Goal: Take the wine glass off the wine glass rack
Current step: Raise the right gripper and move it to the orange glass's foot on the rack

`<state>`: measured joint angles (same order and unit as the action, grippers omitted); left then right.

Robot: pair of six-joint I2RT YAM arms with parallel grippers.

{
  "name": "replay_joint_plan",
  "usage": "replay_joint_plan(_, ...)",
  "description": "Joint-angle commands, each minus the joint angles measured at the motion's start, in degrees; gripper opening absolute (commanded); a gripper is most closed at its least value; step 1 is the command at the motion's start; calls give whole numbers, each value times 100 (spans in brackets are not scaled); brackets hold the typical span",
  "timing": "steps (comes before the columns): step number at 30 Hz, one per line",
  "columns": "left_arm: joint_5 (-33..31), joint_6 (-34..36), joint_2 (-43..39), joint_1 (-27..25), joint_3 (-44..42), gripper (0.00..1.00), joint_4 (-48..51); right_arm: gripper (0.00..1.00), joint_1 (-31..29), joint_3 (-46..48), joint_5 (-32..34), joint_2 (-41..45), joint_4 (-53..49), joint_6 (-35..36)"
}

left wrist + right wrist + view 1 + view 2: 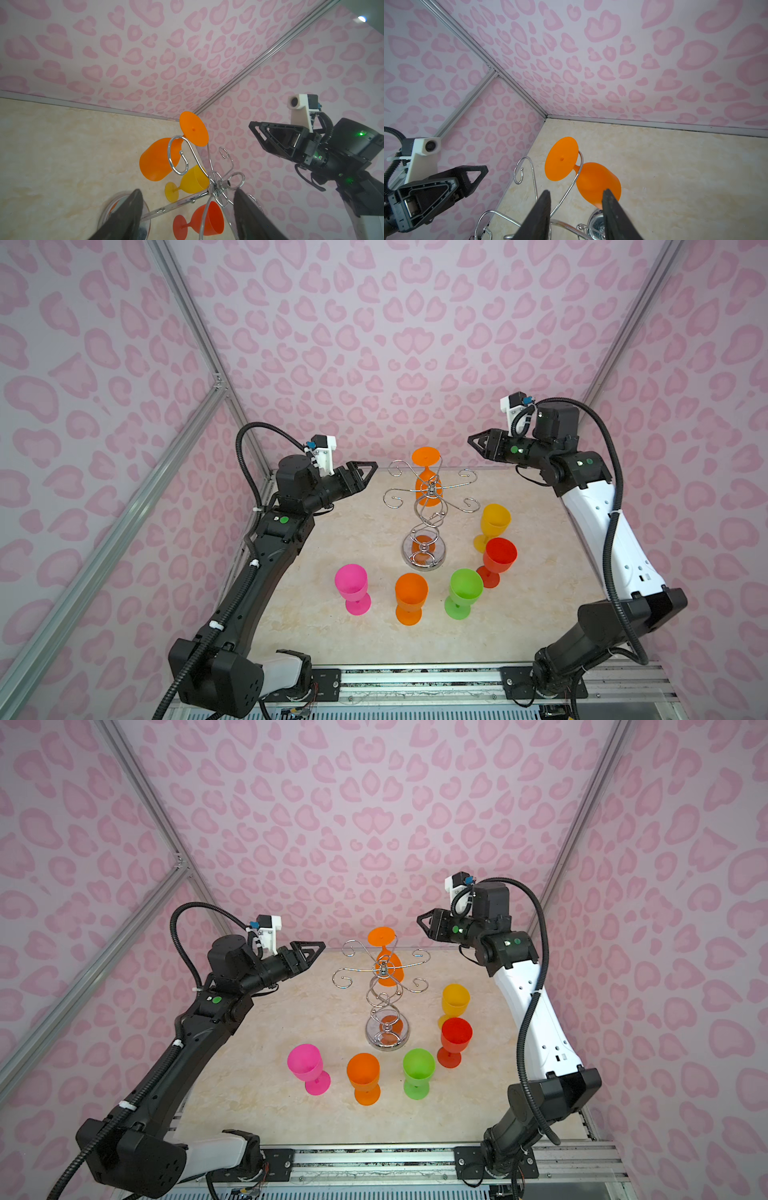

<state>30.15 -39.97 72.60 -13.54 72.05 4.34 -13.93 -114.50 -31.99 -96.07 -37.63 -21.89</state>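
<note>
Orange plastic wine glass (424, 480) (397, 971) hangs upside down on the shiny chrome wire wine glass rack (423, 562) (387, 1038), from the curled arm that reaches toward the back wall. Its long axis runs roughly vertical. The round foot is on top and rests over the wire curl, the stem passes through the loop, and the bowl's mouth faces the beige marble-patterned tabletop (332, 539). Both wrist views show the flat underside of the foot with the bowl below it (155, 160) (598, 182).

The rack stands mid-table on its round mirrored base. The left gripper (373, 467) (187, 190) hovers just left of the rack's top, jaws spread wide and empty. The right gripper (472, 440) (576, 190) hangs higher on the right, jaws partly parted with nothing between them. Both point inward, clear of the wine glass.

A pink goblet (351, 580), an orange goblet (411, 591), a green goblet (465, 585), a red goblet (500, 556) and a yellow goblet (495, 519) stand upright around the near and right sides of the base.
</note>
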Motion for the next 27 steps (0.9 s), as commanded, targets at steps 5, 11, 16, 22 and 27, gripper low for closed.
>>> replay_joint_plan(5, -653, 612, -425, 10, -239, 73, 423, 42, -273, -521, -192, -754, -309, 44)
replay_joint_plan(11, -574, 639, -496, 10, -310, 73, 436, 42, -400, -817, -106, -1083, -456, 58)
replay_joint_plan(16, -485, 639, -492, 16, -297, 73, 425, 42, -465, -1024, -54, -1335, -529, 70)
replay_joint_plan(22, -449, 619, -527, 18, -332, 73, 391, 41, -513, -1180, 8, -1537, -548, 50)
replay_joint_plan(27, -438, 622, -527, 13, -332, 72, 387, 41, -554, -1307, -9, -1633, -592, 65)
